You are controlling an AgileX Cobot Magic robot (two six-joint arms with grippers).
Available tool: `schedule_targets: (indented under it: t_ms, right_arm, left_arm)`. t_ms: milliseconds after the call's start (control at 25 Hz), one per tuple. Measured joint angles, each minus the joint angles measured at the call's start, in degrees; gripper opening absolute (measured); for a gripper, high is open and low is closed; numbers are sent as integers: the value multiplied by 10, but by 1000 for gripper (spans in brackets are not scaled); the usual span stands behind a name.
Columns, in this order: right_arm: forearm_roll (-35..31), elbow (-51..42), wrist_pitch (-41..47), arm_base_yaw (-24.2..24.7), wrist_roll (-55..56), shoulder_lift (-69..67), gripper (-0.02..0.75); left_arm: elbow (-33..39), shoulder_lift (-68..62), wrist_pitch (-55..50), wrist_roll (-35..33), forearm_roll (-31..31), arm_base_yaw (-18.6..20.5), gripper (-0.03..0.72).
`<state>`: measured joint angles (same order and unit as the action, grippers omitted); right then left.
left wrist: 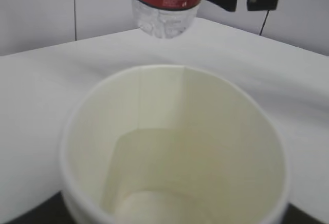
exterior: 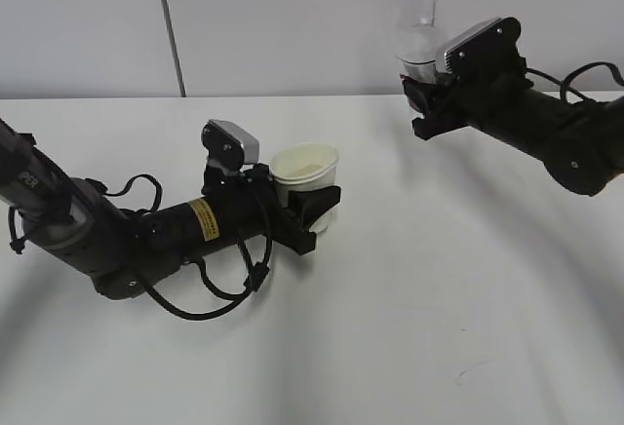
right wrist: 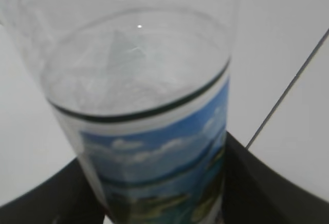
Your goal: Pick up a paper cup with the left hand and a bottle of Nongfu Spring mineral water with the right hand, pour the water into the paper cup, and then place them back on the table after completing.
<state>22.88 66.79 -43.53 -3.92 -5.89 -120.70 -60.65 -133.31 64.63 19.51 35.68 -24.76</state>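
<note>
My left hand's gripper (exterior: 314,203) is shut on a white paper cup (exterior: 305,166), held upright just above the table (exterior: 390,328) at centre left. In the left wrist view the cup (left wrist: 175,147) fills the frame; a faint level line shows inside, and I cannot tell whether it holds water. My right hand's gripper (exterior: 427,89) is shut on a clear Nongfu Spring bottle (exterior: 413,25), held upright and high at the back right, apart from the cup. In the right wrist view the bottle (right wrist: 149,131) shows its blue label, clear plastic above it, and black fingers (right wrist: 267,183) at its sides.
A small dark scuff mark (exterior: 478,371) lies on the table at the front right. A white panelled wall (exterior: 292,16) stands behind the table. Loose black cables (exterior: 210,293) hang under the left arm. The bottle's base (left wrist: 164,18) hangs beyond the cup.
</note>
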Motion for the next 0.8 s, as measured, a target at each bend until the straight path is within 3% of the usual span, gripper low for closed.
schedule_targets:
  t_ms: [480,800]
  right_arm:
    - [-34,-46,0,0,164,0,424]
    - [-87,-48,7,3,182,0,424]
  left_arm:
    - [0,18,-37,0,-13,2,359]
    - [0,18,-39,0,-23,15,359]
